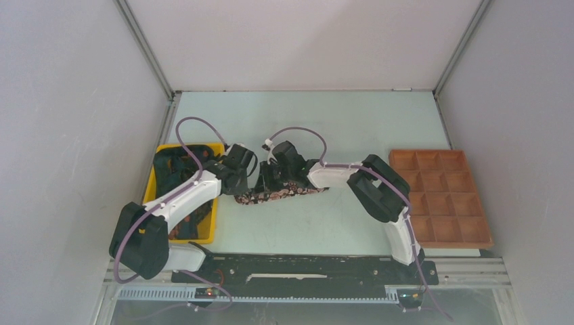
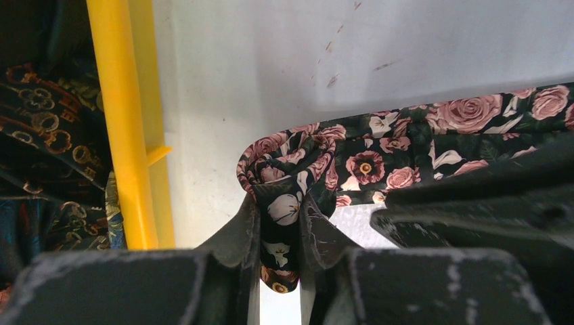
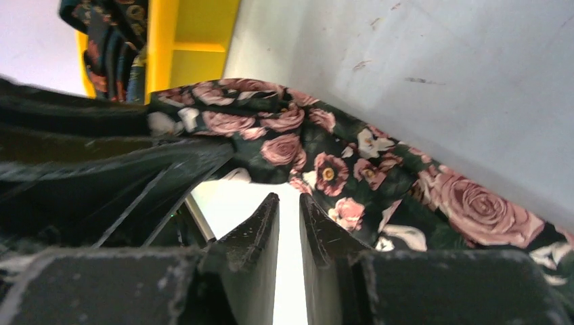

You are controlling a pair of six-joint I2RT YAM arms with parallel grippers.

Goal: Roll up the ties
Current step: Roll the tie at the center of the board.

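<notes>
A black tie with pink roses [image 1: 284,193] lies across the table's middle. In the left wrist view its end [image 2: 291,159] is curled into a small loop, and my left gripper [image 2: 281,206] is shut on the fabric hanging from that loop. My right gripper [image 3: 289,200] hovers just beside the same tie [image 3: 325,162]. Its jaws stand a narrow gap apart with nothing between them. From above, both grippers meet over the tie's left part, the left gripper [image 1: 250,181] next to the right gripper [image 1: 272,181]. More dark patterned ties [image 1: 177,166] lie in the yellow bin.
The yellow bin [image 1: 150,189] stands at the left, right next to the left arm; its rim [image 2: 125,122] is close to the tie's curled end. A brown wooden tray with several compartments [image 1: 443,196] sits at the right.
</notes>
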